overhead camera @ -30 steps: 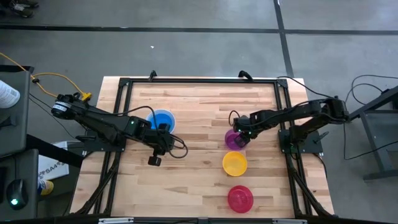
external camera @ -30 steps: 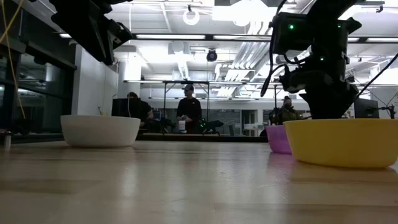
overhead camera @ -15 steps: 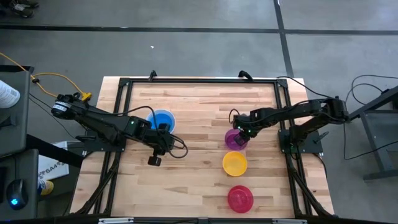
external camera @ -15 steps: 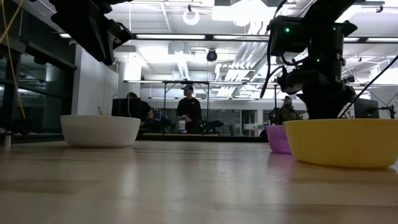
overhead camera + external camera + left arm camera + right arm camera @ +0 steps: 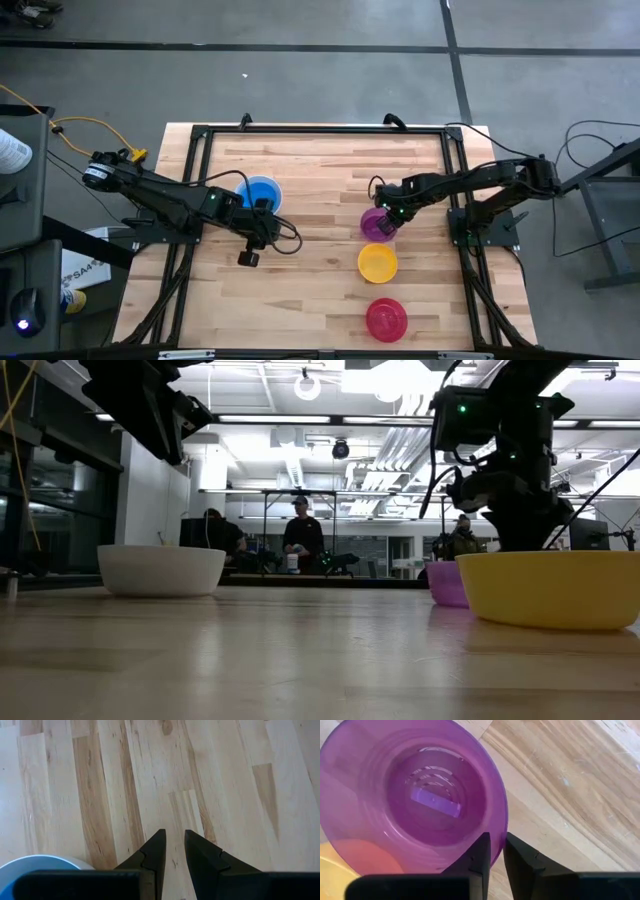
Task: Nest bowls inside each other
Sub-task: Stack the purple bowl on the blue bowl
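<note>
The purple bowl [image 5: 375,227] stands on its base right of the table's middle. My right gripper [image 5: 494,845] is over its far-right rim, pointing down, shut on it. In front of it, in a row toward the near edge, are the yellow bowl [image 5: 377,263] and the red-pink bowl [image 5: 386,318]. On the left, the blue bowl [image 5: 262,192] sits inside the white bowl [image 5: 160,569]. My left gripper [image 5: 174,840] hovers just beside this pair, a little toward the near side. It slants down over bare wood, its fingers slightly apart with nothing between them. My right gripper has the purple bowl's rim [image 5: 503,827] between its two fingers, one finger inside the bowl and one outside. The fingers come from above and point down, at the rim's far-right side. The bowl stands upright on the table.
A black metal frame [image 5: 320,130] runs around the wooden table top. The middle of the table [image 5: 320,240] is bare wood. In the low view, people sit at desks in the room behind the table.
In the low view my right gripper's dark shape above the purple bowl has drawn narrower as its fingers came together on the rim. The bowl has stayed where it was.
</note>
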Controlling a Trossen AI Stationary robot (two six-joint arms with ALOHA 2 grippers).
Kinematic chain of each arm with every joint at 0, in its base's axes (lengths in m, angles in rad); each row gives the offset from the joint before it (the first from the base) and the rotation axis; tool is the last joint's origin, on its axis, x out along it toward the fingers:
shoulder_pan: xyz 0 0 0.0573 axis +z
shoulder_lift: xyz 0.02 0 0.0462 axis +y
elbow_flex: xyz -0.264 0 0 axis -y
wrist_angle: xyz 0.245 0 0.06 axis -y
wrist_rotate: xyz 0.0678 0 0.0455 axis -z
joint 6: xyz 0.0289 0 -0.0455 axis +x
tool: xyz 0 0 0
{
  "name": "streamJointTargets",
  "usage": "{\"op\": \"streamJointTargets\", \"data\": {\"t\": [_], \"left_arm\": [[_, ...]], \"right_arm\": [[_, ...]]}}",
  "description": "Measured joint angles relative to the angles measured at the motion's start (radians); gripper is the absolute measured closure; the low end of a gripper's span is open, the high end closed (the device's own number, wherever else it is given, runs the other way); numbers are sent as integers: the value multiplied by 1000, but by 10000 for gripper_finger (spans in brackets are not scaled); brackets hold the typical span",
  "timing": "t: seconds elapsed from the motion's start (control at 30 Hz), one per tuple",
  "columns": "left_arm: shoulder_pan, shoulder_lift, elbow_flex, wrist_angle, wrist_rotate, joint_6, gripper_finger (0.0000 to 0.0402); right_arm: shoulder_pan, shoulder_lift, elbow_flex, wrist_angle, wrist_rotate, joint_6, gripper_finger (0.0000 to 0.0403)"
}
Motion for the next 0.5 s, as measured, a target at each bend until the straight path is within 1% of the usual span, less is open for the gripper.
{"op": "streamJointTargets", "data": {"t": [0.2,0.3,0.37,0.5], "left_arm": [[0,0,0,0,0,0,331],[0,0,0,0,0,0,331],[0,0,0,0,0,0,331],[0,0,0,0,0,0,331]], "right_arm": [[0,0,0,-16,4,0,377],[0,0,0,-15,4,-7,394],[0,0,0,-14,6,-15,396],[-3,0,0,-10,44,-15,398]]}}
